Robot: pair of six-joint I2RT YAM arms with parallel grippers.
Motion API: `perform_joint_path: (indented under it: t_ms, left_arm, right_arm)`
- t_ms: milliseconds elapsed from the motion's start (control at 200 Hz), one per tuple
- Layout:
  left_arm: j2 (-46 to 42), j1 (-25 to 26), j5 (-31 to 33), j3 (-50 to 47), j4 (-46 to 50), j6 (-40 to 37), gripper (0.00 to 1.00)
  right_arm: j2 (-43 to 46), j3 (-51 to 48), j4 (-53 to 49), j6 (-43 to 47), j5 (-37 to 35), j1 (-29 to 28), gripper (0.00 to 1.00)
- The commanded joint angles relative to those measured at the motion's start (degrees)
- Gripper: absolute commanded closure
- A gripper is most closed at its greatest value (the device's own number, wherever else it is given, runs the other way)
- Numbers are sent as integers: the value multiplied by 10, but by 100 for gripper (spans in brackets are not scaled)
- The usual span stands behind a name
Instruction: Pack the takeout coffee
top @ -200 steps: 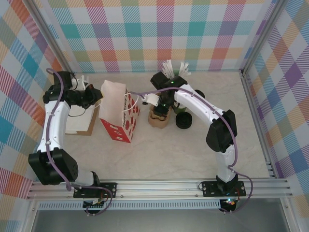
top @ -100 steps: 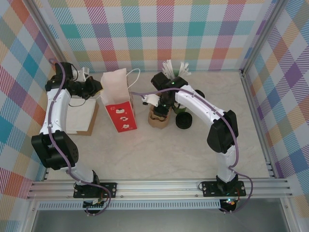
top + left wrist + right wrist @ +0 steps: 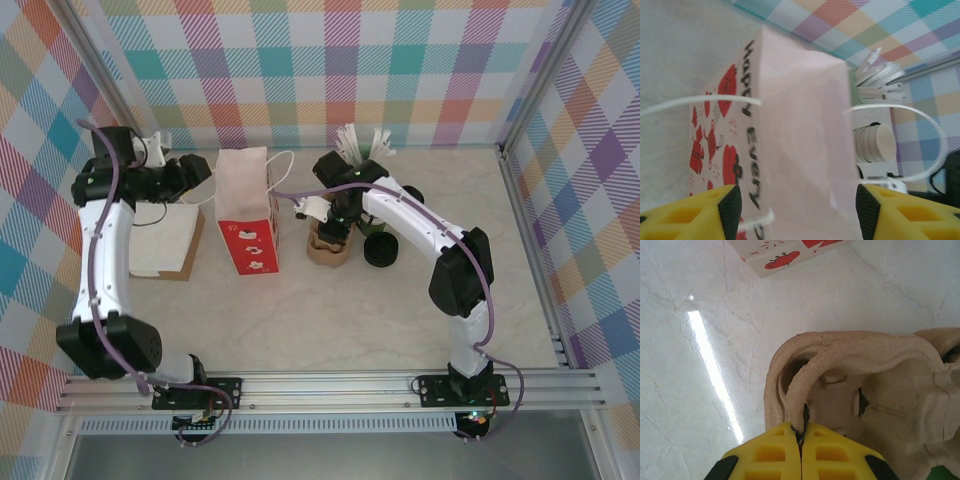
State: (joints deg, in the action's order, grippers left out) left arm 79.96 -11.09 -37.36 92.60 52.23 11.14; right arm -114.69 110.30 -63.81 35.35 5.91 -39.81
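Bag (image 3: 247, 215) stands on worktop (image 3: 330, 320), just right of L gripper (image 3: 798, 205). Carrier (image 3: 865, 375) sits under R gripper (image 3: 800, 432), right of bag, w/ stirrers (image 3: 355, 140) behind it.

Pale marbled table (image 3: 400, 320) beneath the jaws; pastel plaid walls (image 3: 350, 60) beyond and beside them; bright glare streak (image 3: 715, 375) left of the right jaws.

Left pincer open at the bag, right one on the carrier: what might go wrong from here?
1. The left pincer sits open right beside the upright paper bag, with a white handle cord close to one finger; pulling away might snag it and tip the bag.
2. The right pincer pinches only the thin rim of the pulp carrier; lifting could tear it or let it swing.
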Motion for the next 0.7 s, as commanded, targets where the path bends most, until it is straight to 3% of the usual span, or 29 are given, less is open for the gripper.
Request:
perform_joint_path:
  t_ms: [0,225,350,485,695]
  left_arm:
    - [-94,-9,1,-56,28,22,38]
    - [-271,7,-78,-219,53,95,44]
    - [-312,74,-73,-318,-16,178,46]
    - [-350,140,-25,-404,-130,279,46]
    - [-317,277,71,-475,-261,374,46]
  right_arm:
    - [31,-5,3,-10,22,2,96]
    - [36,-15,14,-12,25,1,97]
    - [36,-20,13,-13,22,0,97]
    - [42,-32,16,-17,17,-1,97]
    - [48,-42,24,-24,16,-2,97]
